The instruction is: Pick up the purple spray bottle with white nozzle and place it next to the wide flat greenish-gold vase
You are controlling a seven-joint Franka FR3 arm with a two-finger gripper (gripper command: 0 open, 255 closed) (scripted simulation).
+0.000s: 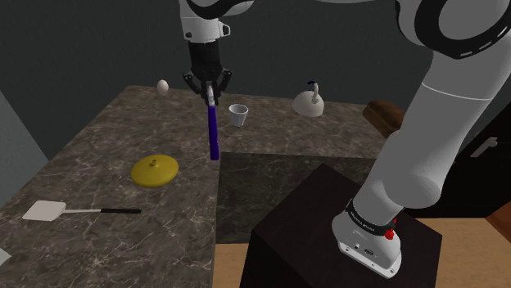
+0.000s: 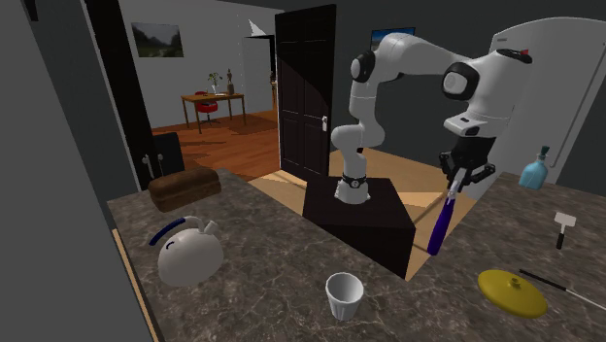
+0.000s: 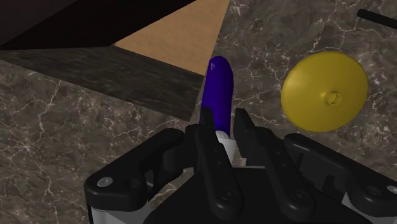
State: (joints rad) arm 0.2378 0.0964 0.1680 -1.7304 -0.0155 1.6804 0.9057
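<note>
The white arm arches high, then bends downward, jaws pointing down and clamped on the purple spray bottle.

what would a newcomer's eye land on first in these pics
The purple spray bottle hanging from the black gripper, jaws clamped on its white top, over the dark marbled counter. Next, the flat yellow vase, lying on the counter to the shoulder view's left of the bottle.
</note>
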